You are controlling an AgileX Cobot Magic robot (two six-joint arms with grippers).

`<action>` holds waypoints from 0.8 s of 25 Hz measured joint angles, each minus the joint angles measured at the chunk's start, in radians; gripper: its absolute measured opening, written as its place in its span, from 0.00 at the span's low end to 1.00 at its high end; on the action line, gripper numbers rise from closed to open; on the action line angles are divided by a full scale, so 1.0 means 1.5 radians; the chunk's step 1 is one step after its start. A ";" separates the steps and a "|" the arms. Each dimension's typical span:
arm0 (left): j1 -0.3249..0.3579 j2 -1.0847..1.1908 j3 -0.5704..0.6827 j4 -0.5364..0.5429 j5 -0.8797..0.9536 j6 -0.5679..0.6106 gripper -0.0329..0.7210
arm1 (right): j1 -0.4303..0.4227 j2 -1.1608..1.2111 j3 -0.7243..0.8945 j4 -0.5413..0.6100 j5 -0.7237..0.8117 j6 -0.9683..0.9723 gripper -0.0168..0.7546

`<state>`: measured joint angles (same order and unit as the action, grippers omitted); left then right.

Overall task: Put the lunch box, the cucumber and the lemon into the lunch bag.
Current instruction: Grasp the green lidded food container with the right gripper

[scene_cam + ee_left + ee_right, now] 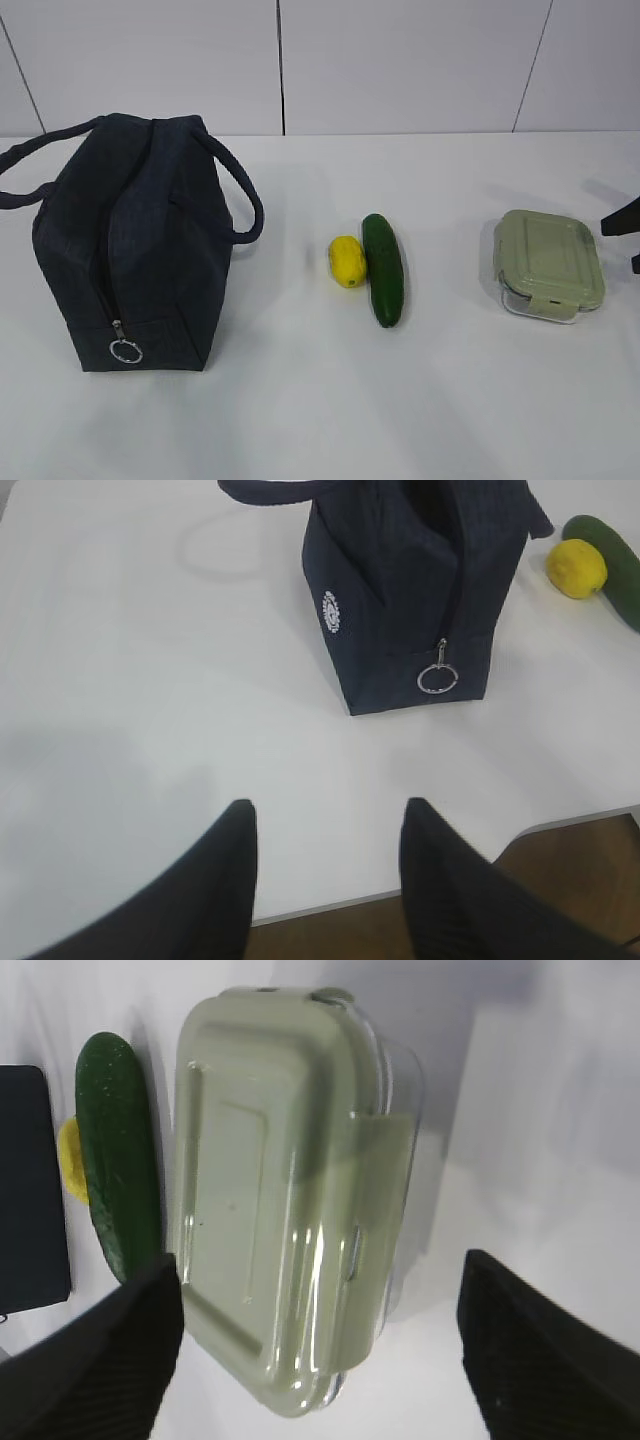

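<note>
Four task items face you on the white tabletop (pixel 300 420): one dark navy fabric lunch bag (pixel 130 250) at the left, upright, its zipper's metal ring pull (pixel 125 351) low on the near end; one small yellow lemon (pixel 347 261) touching one dark green cucumber (pixel 383 268) mid-table; one clear lunch box with a sage-green snap lid (pixel 548 263) at the right. Nothing sits between them. Your left gripper (pixel 325 880) hovers near the table's edge in front of the bag, fingers spread and empty. Your right gripper (pixel 320 1350) hangs to the right of the lunch box, fingers wide apart and pointing toward it, not touching it.
</note>
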<state>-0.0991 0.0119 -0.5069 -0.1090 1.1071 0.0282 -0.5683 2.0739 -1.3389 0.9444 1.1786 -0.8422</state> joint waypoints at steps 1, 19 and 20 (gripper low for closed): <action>0.000 0.000 0.000 0.000 0.000 0.000 0.47 | 0.000 0.010 -0.007 0.000 0.000 0.000 0.85; 0.000 0.000 0.000 0.000 0.000 0.000 0.44 | 0.045 0.069 -0.030 0.021 0.000 -0.053 0.80; 0.000 0.000 0.000 0.000 0.000 0.000 0.44 | 0.045 0.069 -0.030 0.021 0.000 -0.056 0.79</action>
<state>-0.0991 0.0119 -0.5069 -0.1090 1.1071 0.0282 -0.5011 2.1778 -1.3832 0.9754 1.1786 -0.9255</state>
